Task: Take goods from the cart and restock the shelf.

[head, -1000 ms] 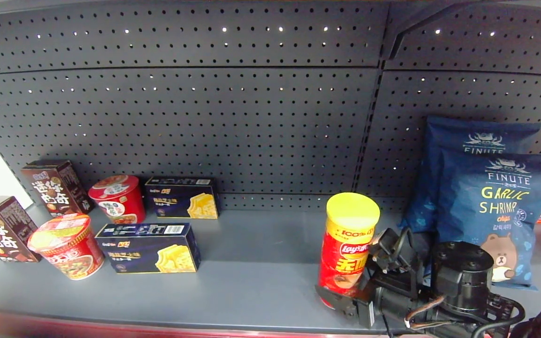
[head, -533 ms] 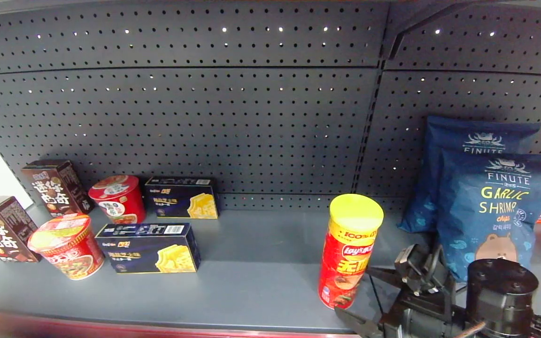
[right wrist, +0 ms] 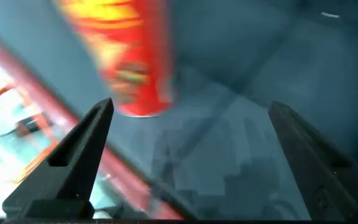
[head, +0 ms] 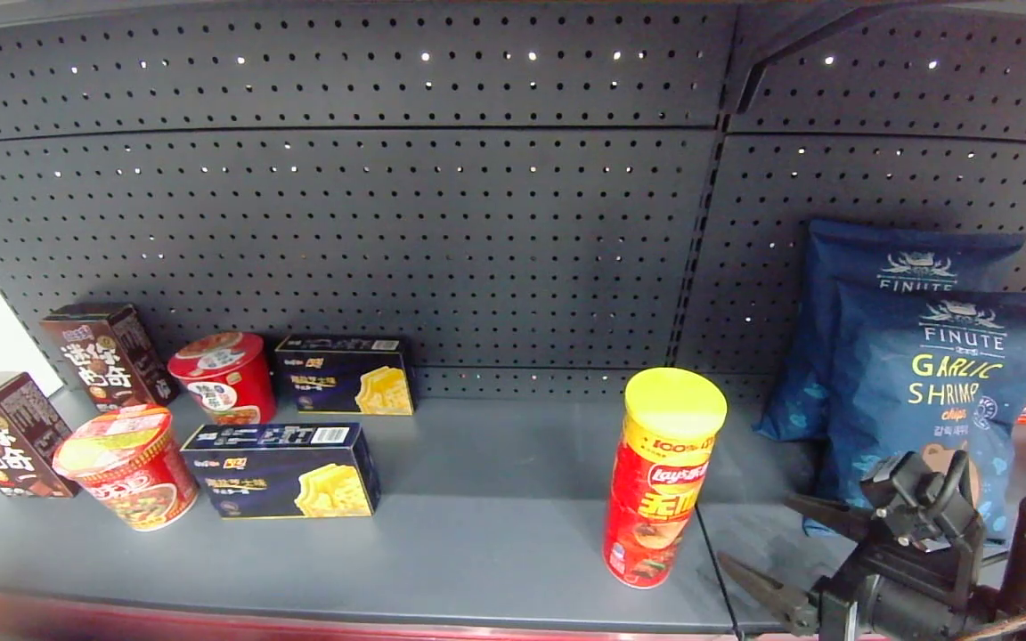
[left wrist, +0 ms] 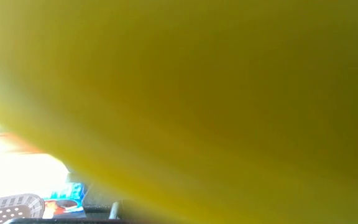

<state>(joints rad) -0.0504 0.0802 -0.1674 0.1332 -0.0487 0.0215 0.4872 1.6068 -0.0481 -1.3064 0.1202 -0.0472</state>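
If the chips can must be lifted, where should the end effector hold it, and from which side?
Grip the chips can mid-body, below its yellow lid, from the robot's right: it stands upright, a round tube, and the open right end effector is beside it.

Noodle cups (head: 126,467), navy boxes (head: 286,472), blue snack bags (head: 932,383).

A shop aisle: a dark metal shelf (head: 495,534) with a perforated back panel (head: 388,223) and a red front strip (head: 210,616) carries packaged snacks faced outward. Blue crisp bags (head: 932,392) stand right of a yellow-lidded chips can (head: 663,481); cup noodles (head: 126,467) and boxed goods (head: 286,470) line up in pairs to its left
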